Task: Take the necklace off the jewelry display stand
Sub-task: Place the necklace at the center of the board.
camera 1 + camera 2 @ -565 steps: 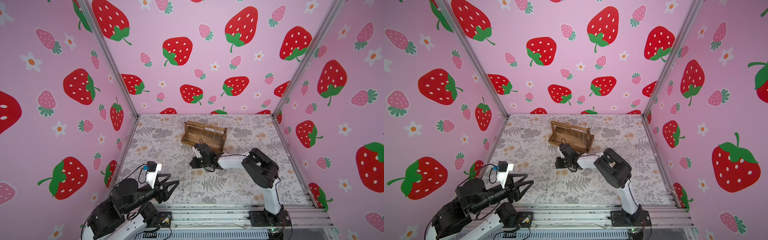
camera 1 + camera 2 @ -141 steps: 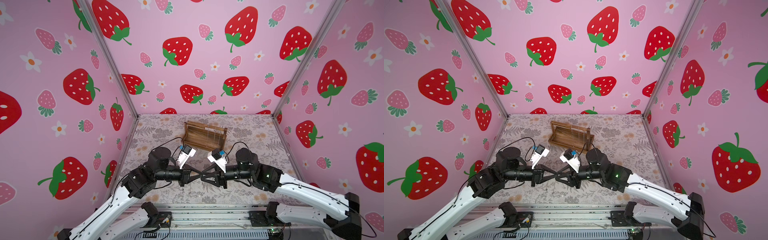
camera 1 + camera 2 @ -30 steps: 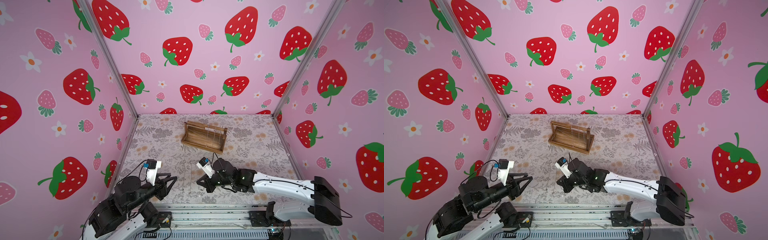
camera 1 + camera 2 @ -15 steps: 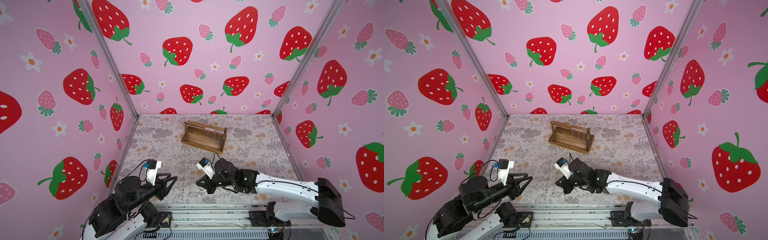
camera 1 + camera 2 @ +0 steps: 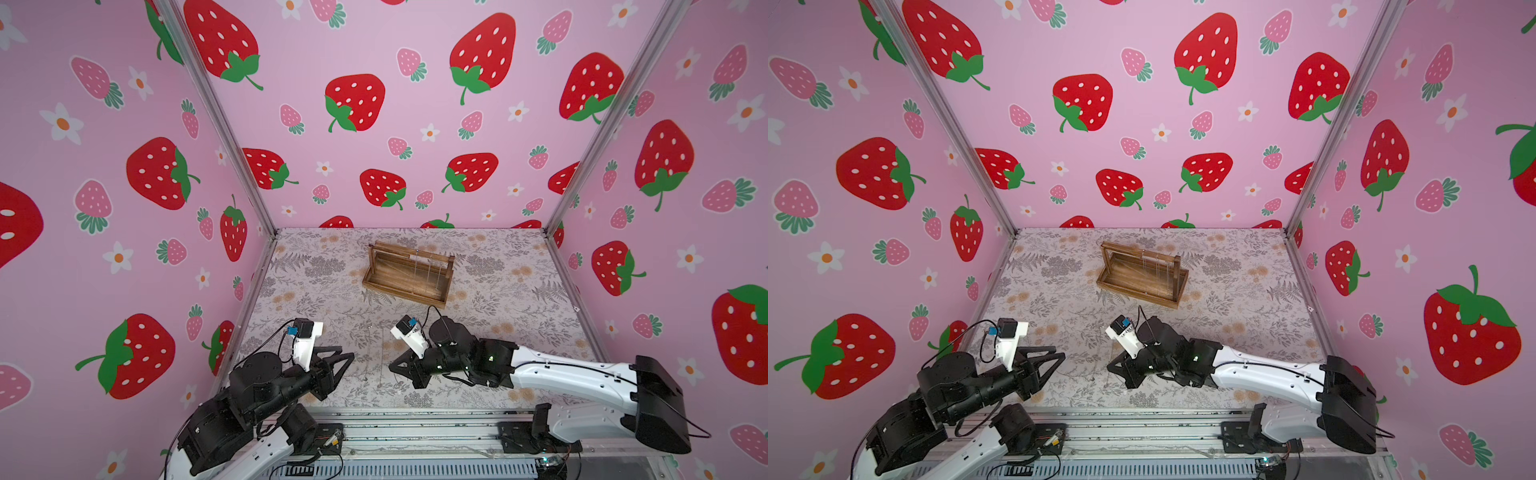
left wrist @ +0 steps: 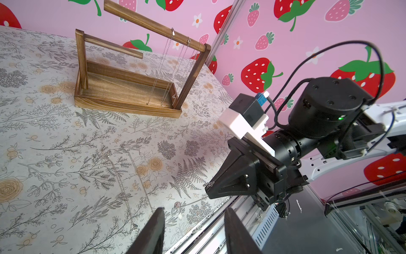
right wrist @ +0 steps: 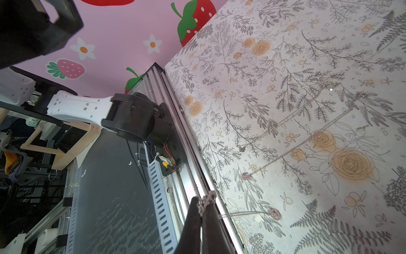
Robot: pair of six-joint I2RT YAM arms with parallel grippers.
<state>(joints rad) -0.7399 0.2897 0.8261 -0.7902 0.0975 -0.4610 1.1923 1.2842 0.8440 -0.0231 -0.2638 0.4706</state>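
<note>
The right jaws pinch a thin necklace (image 7: 206, 200) well up over the near edge of the table (image 5: 519, 299); the left jaws stand spread and empty. The jewelry display stand (image 5: 405, 292) sits well apart toward the back, chains (image 6: 172, 33) hanging on it.

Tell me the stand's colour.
The jewelry display stand is brown wood, clearest in the left wrist view.
</note>
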